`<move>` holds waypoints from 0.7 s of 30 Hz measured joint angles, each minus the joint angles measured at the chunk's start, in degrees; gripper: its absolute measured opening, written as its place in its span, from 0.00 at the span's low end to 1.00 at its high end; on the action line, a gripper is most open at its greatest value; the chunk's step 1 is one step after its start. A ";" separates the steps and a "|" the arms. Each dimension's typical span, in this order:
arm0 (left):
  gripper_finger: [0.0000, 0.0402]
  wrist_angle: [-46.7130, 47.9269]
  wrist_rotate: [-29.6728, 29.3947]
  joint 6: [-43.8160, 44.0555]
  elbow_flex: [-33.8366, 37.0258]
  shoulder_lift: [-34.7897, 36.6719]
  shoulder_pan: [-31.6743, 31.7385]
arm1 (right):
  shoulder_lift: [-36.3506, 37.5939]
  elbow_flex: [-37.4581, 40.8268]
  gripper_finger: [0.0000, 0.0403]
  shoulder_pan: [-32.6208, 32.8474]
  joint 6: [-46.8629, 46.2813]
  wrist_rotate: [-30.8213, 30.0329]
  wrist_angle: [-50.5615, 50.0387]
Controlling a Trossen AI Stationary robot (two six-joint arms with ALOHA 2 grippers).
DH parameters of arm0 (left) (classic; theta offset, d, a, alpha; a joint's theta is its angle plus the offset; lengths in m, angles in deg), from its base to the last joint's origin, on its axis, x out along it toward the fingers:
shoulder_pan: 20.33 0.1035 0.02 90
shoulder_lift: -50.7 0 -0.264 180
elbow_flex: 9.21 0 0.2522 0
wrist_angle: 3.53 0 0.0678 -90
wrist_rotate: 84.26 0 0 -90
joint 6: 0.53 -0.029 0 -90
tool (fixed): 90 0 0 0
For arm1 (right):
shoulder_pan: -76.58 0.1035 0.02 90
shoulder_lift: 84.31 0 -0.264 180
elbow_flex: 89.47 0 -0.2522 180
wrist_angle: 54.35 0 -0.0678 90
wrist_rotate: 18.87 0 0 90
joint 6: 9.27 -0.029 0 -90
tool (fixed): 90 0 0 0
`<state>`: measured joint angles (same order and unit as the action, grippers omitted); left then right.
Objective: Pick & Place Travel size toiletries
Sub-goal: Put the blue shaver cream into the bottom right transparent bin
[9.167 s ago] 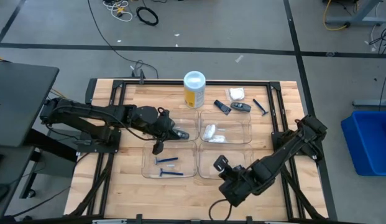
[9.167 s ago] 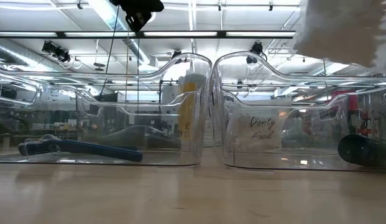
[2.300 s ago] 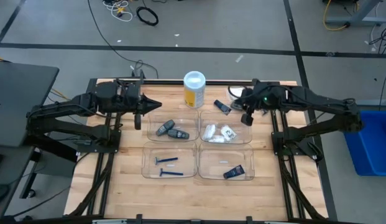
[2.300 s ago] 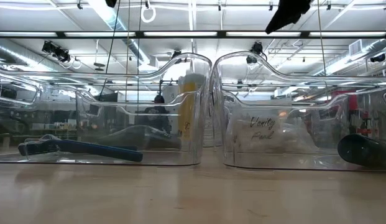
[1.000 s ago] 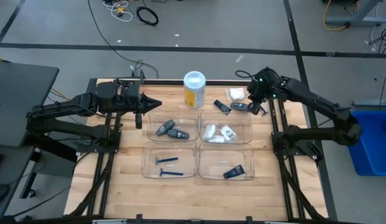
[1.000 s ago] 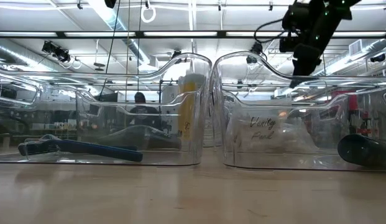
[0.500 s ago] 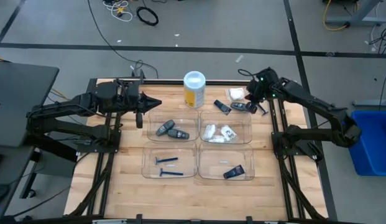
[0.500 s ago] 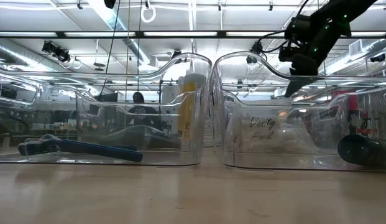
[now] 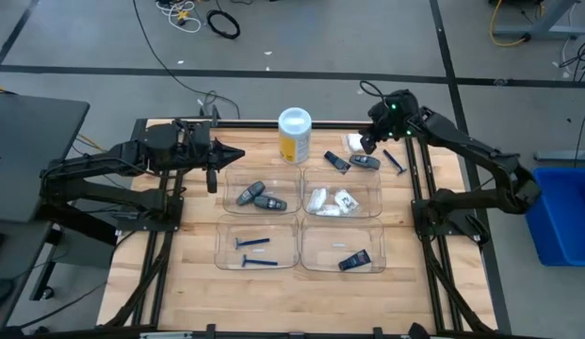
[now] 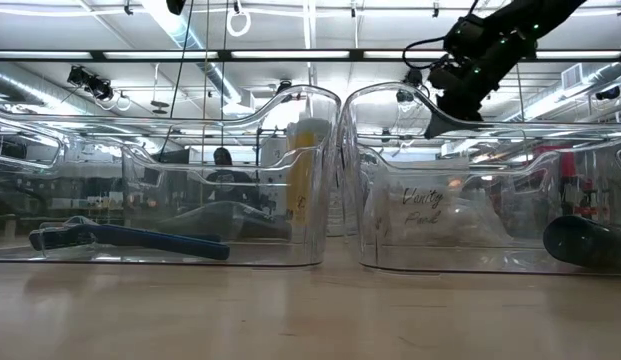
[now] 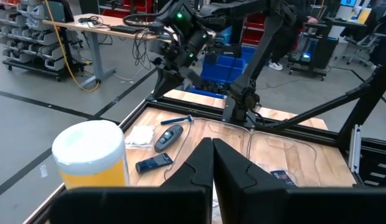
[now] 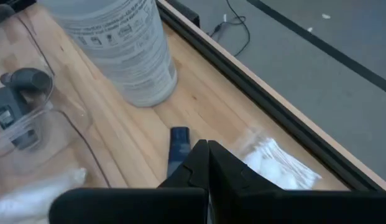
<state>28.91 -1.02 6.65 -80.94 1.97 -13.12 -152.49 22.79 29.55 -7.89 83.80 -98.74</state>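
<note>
Several toiletries lie loose on the wood at the table's far right: a white packet (image 9: pixel 356 142) (image 12: pixel 276 163), a dark blue tube (image 9: pixel 335 161) (image 12: pixel 178 147), a grey stick (image 9: pixel 365 162) and a blue razor (image 9: pixel 396 162). My right gripper (image 9: pixel 366 146) (image 12: pixel 206 149) hangs shut in the air over the white packet and touches nothing. My left gripper (image 9: pixel 239 154) (image 11: pixel 212 147) waits shut above the table's far left. Other sticks (image 9: pixel 255 196), packets (image 9: pixel 332 200), razors (image 9: pixel 254 252) and a tube (image 9: pixel 354 259) lie inside the trays.
Four clear trays sit two by two mid-table; the far right one (image 9: pixel 375 193) is just on the near side of the loose items. The yellow canister with a white lid (image 9: pixel 294 137) (image 12: pixel 118 43) stands left of them. A black frame rail (image 9: pixel 414 160) runs along the right.
My right gripper has travelled from above the near right tray toward the table's far edge, ending over the white packet, and has stayed shut. The toiletries have kept their places.
</note>
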 joint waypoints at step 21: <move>0.04 -0.04 -1.60 0.09 0.00 0.00 0.02 | -14.70 -9.31 0.00 7.15 -1.01 -0.02 0.29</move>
<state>28.87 -2.62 6.74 -80.94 1.97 -13.10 -167.19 13.48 36.70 -8.90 83.77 -98.45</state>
